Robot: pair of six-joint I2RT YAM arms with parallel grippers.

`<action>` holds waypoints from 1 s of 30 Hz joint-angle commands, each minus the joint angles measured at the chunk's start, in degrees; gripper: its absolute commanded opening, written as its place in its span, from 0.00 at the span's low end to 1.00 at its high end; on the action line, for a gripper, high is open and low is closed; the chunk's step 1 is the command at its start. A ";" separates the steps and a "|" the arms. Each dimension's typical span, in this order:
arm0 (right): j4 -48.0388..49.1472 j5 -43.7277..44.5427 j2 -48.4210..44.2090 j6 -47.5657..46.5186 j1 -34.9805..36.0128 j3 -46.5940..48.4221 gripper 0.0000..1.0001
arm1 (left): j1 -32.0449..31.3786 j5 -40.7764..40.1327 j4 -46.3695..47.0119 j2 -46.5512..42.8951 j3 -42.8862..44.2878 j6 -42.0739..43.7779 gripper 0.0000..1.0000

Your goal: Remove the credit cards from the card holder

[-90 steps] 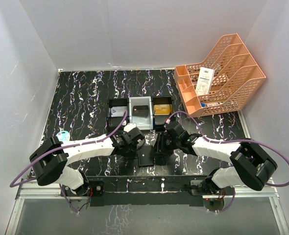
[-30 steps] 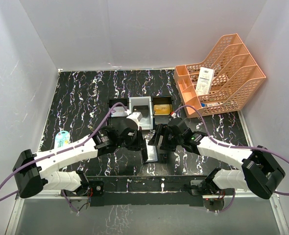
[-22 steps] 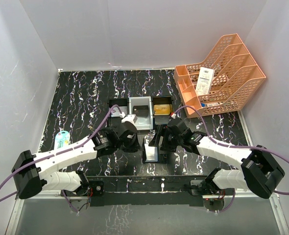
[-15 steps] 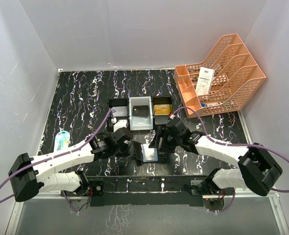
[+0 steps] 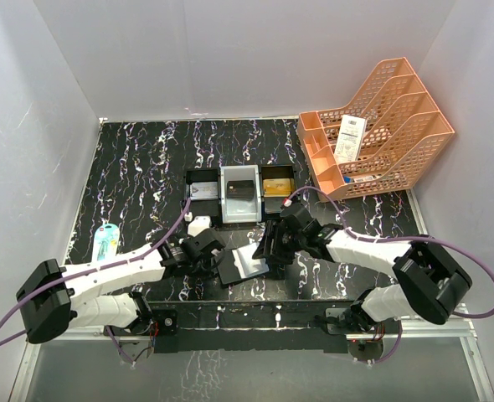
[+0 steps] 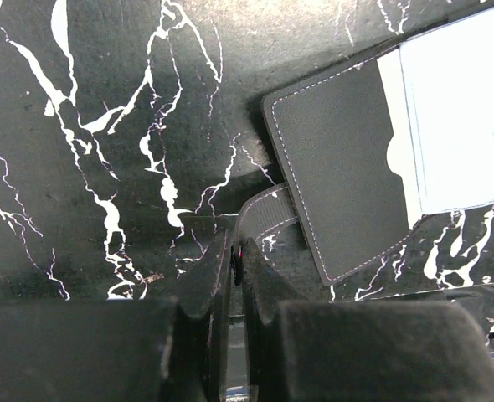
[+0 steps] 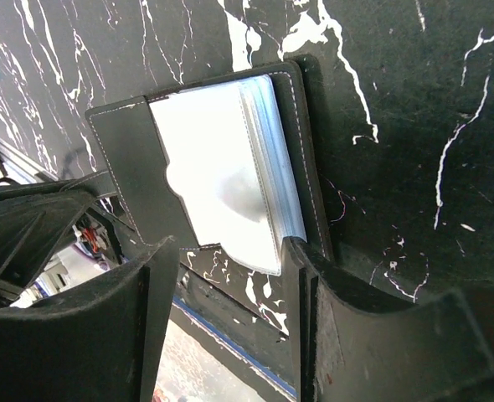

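The card holder point(image 5: 249, 264) lies open and flat near the table's front edge, its glossy clear sleeves point(image 7: 222, 184) facing up. My left gripper point(image 6: 234, 270) is shut on the holder's short strap point(image 6: 268, 209), beside the dark panel point(image 6: 339, 176). In the top view this left gripper point(image 5: 220, 260) sits at the holder's left side. My right gripper point(image 7: 230, 280) stands open over the sleeves' lower corner, at the holder's right side point(image 5: 270, 249). No credit card shows in the holder. Credit cards lie in the bins: gold point(image 5: 276, 186), dark point(image 5: 240, 188), grey point(image 5: 201, 191).
A row of three small bins point(image 5: 222, 205) stands just behind the grippers. An orange mesh file rack point(image 5: 389, 159) with a white paper slip point(image 5: 349, 138) fills the back right. A small teal item point(image 5: 106, 239) lies at the left. The table's front rail is close below the holder.
The card holder, only partly open between the grippers a second ago, now lies flat and open. My left arm pulled back toward the near left. My right jaws have widened.
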 commanded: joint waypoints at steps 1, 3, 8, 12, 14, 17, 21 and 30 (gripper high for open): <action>3.48 -1.99 1.06 -0.55 -0.15 2.45 0.49 | 0.09 -1.80 -0.38 0.43 -0.66 -0.40 0.00; 3.95 -2.66 1.59 -0.64 -0.07 2.58 0.48 | 0.08 -1.99 -0.35 0.66 -0.80 -0.32 0.00; 4.16 -3.47 3.60 -1.14 -0.15 3.26 0.48 | 0.09 -1.73 -0.19 1.25 -0.80 -0.21 0.00; 5.07 -4.85 4.80 -1.21 -0.14 3.36 0.45 | 0.10 -1.63 0.00 1.57 -0.77 0.03 0.00; 5.51 -5.67 5.23 -1.26 -0.08 3.43 0.44 | 0.10 -1.59 0.12 1.68 -0.65 0.19 0.00; 7.34 -7.71 4.92 -1.36 -0.10 3.36 0.39 | 0.07 -1.37 0.45 1.85 -0.47 0.30 0.00; 8.70 -9.83 4.19 -1.64 -0.10 4.12 0.31 | 0.09 -0.93 1.05 2.12 -0.44 0.47 0.00; 9.35 -12.84 4.58 -2.22 0.31 6.19 0.28 | 0.08 -0.43 1.83 3.11 0.26 1.25 0.00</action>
